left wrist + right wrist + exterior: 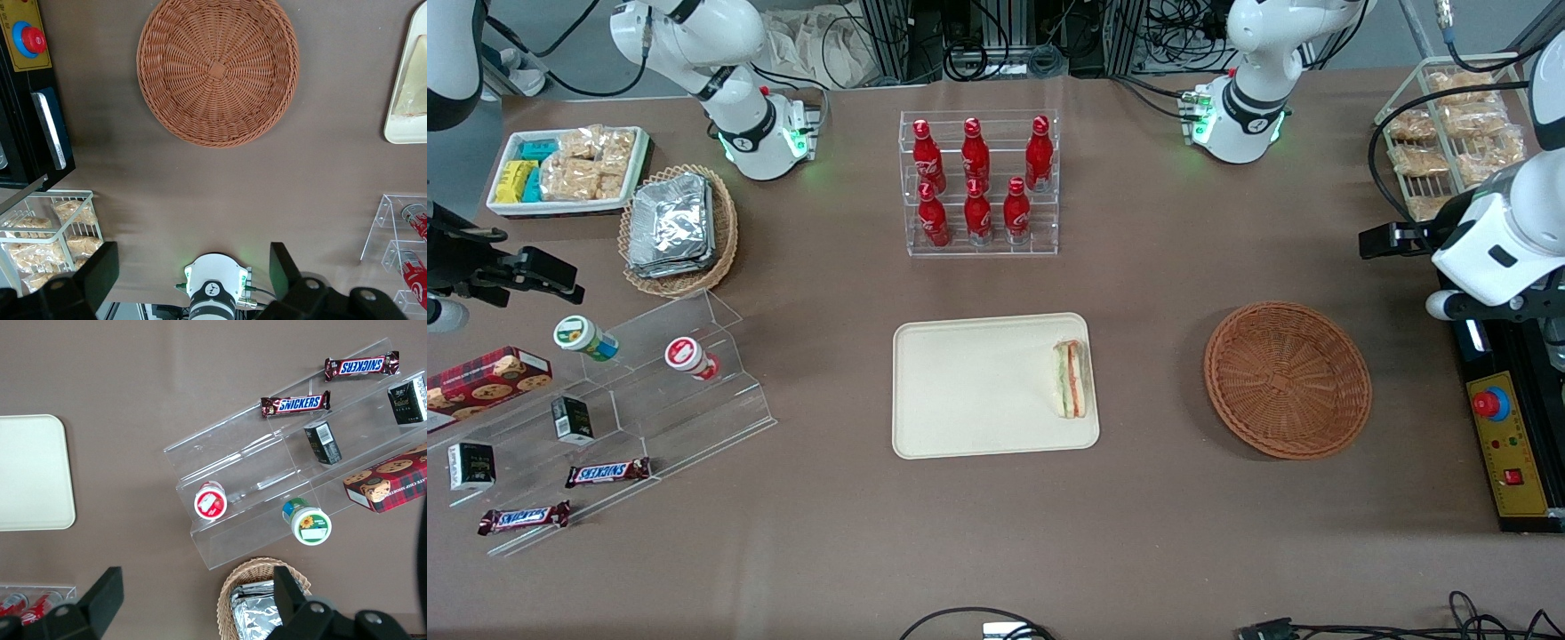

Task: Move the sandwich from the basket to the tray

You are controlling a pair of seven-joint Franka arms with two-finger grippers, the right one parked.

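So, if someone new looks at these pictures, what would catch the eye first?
Probably the sandwich, lying on the cream tray at its edge nearest the empty brown basket. Next, the red bottles in the clear rack, farther from the front camera than the tray. The gripper hangs open, high above the table beside the basket.

The working left arm rises from its white base [1240, 120], which stands on the table at the working arm's end, farther from the front camera than the basket [1288, 380]. Its upper links leave the front view and return at that view's edge, where the white wrist housing [1498, 240] hangs well above the table, just beside the basket and off toward the table's end. The gripper [193, 273] points downward, high over the bare tabletop between the basket and the arm's own base. Its two dark fingers [100, 272] stand wide apart, with nothing held between them.
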